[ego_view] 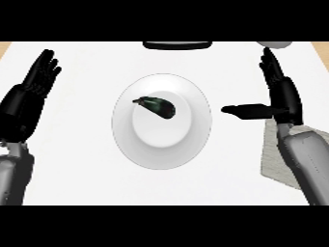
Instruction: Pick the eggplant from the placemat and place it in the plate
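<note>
Lighting is bright and even across the white bench. No distinct light direction is discernible. The plate casts only a faint soft shadow at its rim. No glare spots appear. The dark eggplant shows slight sheen. Edges are mildly soft throughout.

Eggplant in plate, toward its upper left. Plate mid-counter. Left hand left of plate, right hand right of it. Placemat at right edge, under right forearm.
</note>
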You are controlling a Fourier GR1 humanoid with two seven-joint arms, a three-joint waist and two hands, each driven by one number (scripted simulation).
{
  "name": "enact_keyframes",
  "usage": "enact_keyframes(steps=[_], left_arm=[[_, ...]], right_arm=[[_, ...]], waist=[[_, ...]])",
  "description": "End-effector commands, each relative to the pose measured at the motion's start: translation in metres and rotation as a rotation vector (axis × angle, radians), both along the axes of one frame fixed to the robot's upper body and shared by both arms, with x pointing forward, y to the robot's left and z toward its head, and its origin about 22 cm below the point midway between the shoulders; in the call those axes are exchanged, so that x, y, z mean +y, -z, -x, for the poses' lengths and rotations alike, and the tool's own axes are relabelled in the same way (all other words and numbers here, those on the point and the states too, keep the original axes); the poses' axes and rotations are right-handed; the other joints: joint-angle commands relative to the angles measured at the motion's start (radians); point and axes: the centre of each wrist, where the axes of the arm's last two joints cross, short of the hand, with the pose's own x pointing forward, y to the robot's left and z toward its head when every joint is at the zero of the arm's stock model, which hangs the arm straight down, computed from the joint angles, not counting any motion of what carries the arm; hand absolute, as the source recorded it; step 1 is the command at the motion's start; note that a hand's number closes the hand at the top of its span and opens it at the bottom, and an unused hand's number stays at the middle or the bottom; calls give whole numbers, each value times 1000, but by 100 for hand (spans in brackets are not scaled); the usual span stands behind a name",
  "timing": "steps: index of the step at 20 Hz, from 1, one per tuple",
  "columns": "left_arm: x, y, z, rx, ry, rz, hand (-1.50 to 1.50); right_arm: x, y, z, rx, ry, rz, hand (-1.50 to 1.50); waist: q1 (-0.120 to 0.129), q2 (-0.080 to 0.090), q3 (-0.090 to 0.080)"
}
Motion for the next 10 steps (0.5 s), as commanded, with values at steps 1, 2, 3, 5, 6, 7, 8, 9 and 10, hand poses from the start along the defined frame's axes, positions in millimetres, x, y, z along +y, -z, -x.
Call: enact_keyframes(steps=[1,2,3,5,6,7,8,9,10], left_arm=[[5,8,12,11,3,-15,0],[-3,7,-3,17,-7,13,0],[15,1,13,7,9,-13,0],[2,4,10,-6,-9,-6,0],[-15,-4,9,-2,13,-2,0],[9,-3,13,7,-12,5,0],[10,-6,6,-5,-8,12,0],[-7,-7,14,9,12,-10,0],[0,-9,8,-10,-2,-7,0]], right_arm=[[-31,22,26,1,11,34,-150],[-55,-1,34,-8,-18,46,-150],[-66,0,18,-3,14,23,-150],[-73,5,29,-15,-8,32,-150],[-70,5,29,0,-22,39,-150],[-88,-5,35,-17,-10,56,-150],[-92,16,35,-6,6,43,-150],[-98,-8,26,-39,12,70,-150],[-98,0,29,-44,39,92,-150]], waist=[[6,0,0],[-5,-1,0],[9,1,0],[6,1,0],[7,1,0],[6,0,0],[7,1,0],[9,1,0],[8,1,0]])
